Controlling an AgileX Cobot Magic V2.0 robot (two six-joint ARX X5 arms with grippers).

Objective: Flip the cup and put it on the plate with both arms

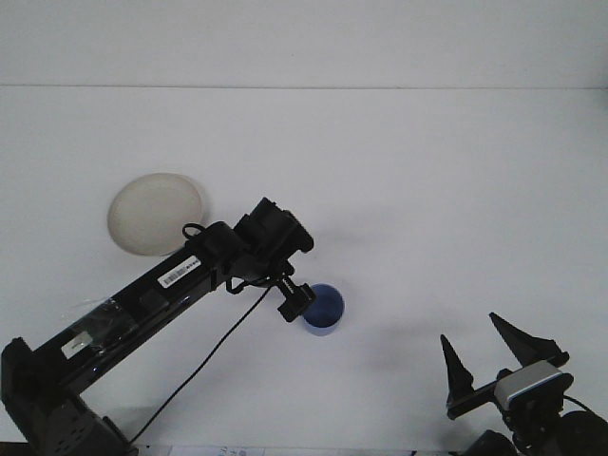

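A blue cup (326,310) stands on the white table just below the middle, and it seems to have its mouth facing up. A cream plate (154,213) lies at the left, apart from the cup. My left arm stretches from the lower left across the table, and its gripper (297,300) is at the cup's left rim, covering part of it. My right gripper (469,327) rests at the lower right, open and holding nothing, well to the right of the cup.
The white table (427,190) runs to a far edge near the top, with a pale wall behind it. A black cable (204,361) hangs under the left arm.
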